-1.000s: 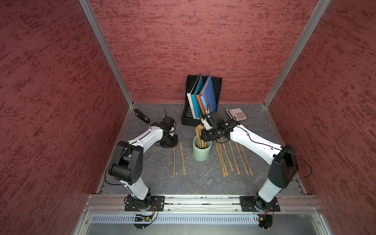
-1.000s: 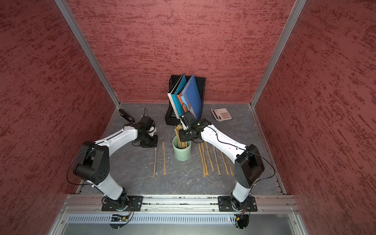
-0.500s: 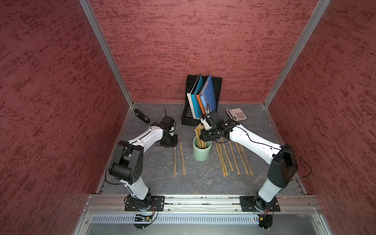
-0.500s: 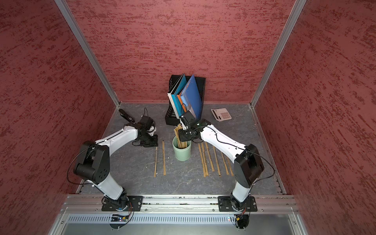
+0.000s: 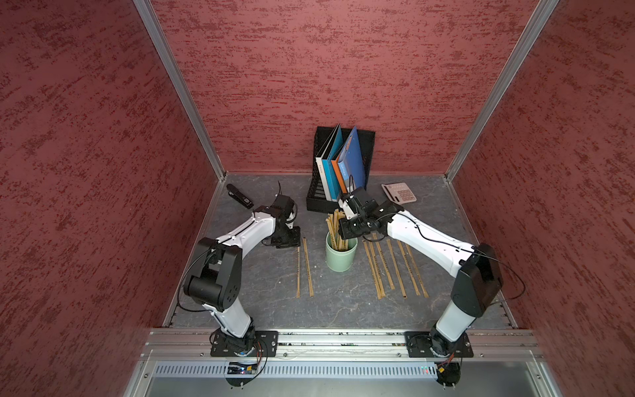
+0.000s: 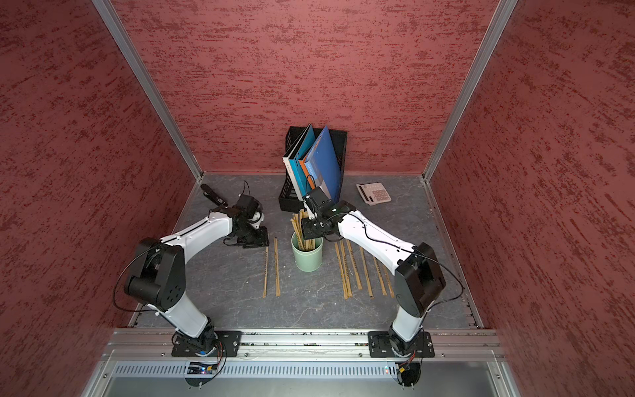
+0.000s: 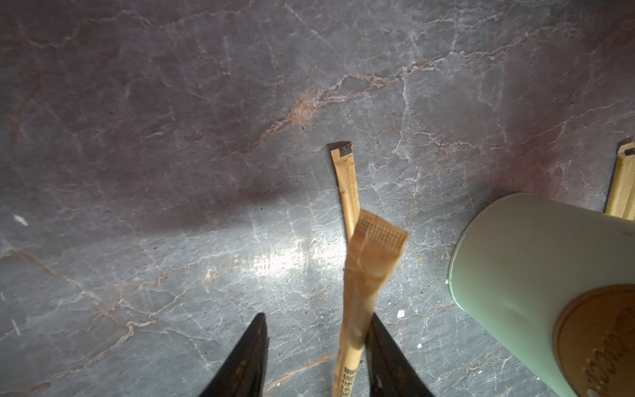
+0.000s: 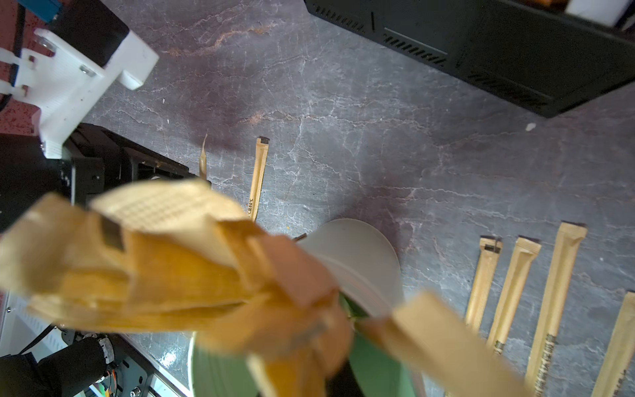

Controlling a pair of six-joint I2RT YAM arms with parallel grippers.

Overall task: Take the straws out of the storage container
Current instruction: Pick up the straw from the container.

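The storage container (image 5: 341, 256) (image 6: 307, 256), a mint-green cup, stands mid-table with several tan straws (image 5: 334, 225) (image 6: 299, 225) sticking up out of it. My right gripper (image 5: 343, 231) (image 6: 308, 233) is at their upper ends over the rim, shut on a straw; blurred straws (image 8: 178, 268) fill the right wrist view. Left of the cup my left gripper (image 5: 292, 241) (image 7: 316, 316) points down at the table, open. One straw (image 7: 364, 275) leans loose against one of its fingers (image 7: 381, 347). Another straw (image 7: 347, 185) lies flat beyond it. Several more straws (image 5: 388, 264) lie right of the cup.
A black mesh file holder (image 5: 367, 151) with coloured folders stands at the back, just behind the cup. A calculator (image 5: 398, 193) lies back right, and a black stapler (image 5: 239, 196) back left. Red walls close in three sides.
My left gripper has opened and let go of its straw, which now rests against one finger. My right gripper has shut among the straw tops over the cup.
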